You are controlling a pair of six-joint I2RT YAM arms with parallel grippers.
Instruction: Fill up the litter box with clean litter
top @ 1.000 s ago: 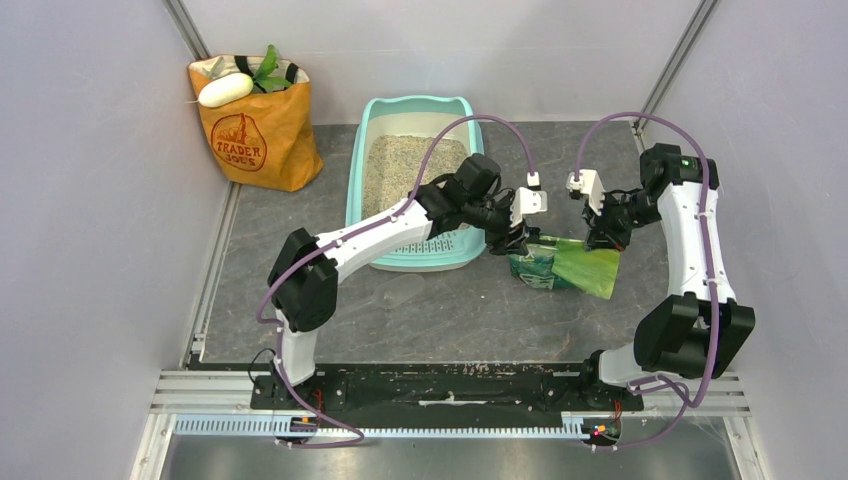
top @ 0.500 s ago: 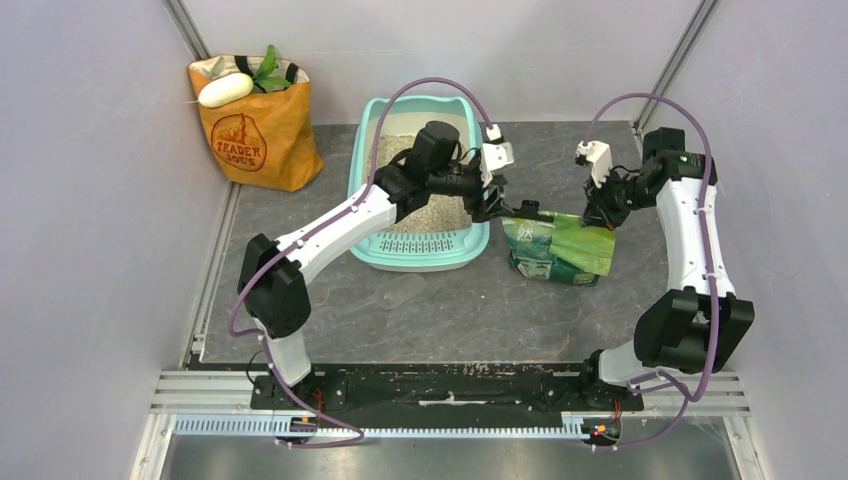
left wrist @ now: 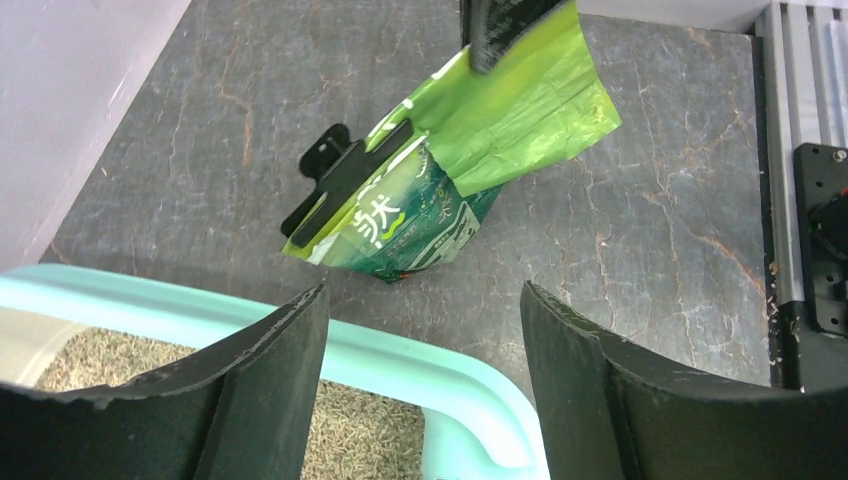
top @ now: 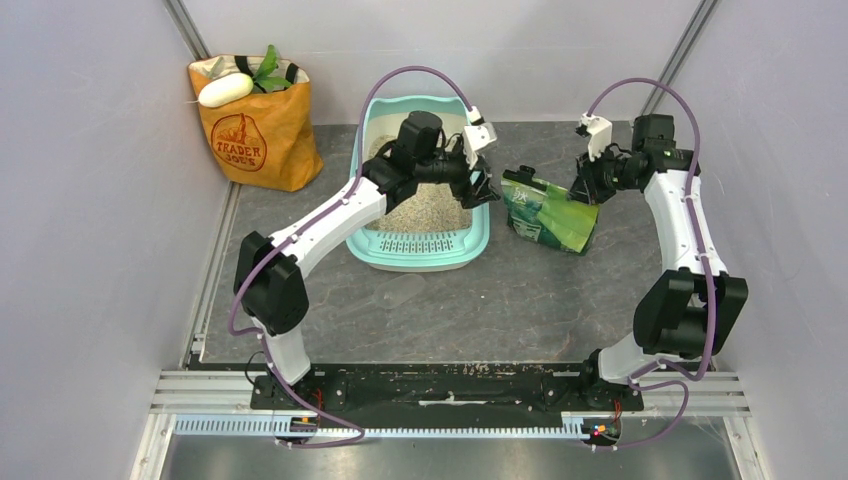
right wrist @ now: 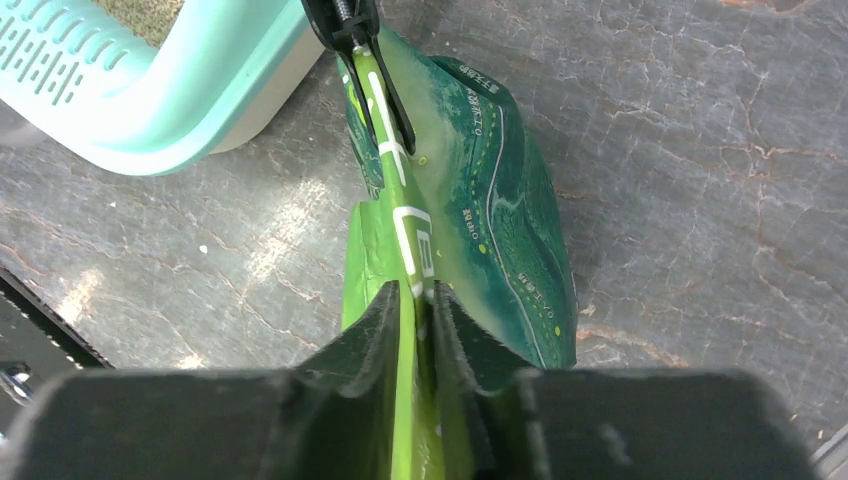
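The mint-teal litter box [top: 418, 256] stands at the back middle, with beige litter [top: 425, 212] in it and its slotted step at the near end. My left gripper [top: 484, 190] is open and empty above the box's right rim [left wrist: 420, 345]; litter [left wrist: 120, 350] shows below its fingers. My right gripper [top: 584, 188] is shut on the folded top edge of the green printed bag [top: 548, 212], right of the box. In the right wrist view the jaws [right wrist: 420, 295] pinch the bag [right wrist: 490, 200]. A black clip [left wrist: 325, 185] holds the bag's end shut.
An orange paper grocery bag [top: 255, 125] stands in the back left corner. Grey walls close in both sides and the back. The black base rail [top: 440, 385] runs along the near edge. Dark stone floor [top: 480, 310] lies in front of the box.
The left gripper has drawn back from the bag's clip end to above the box's right rim. The right gripper has carried the green bag toward the back, beside the box.
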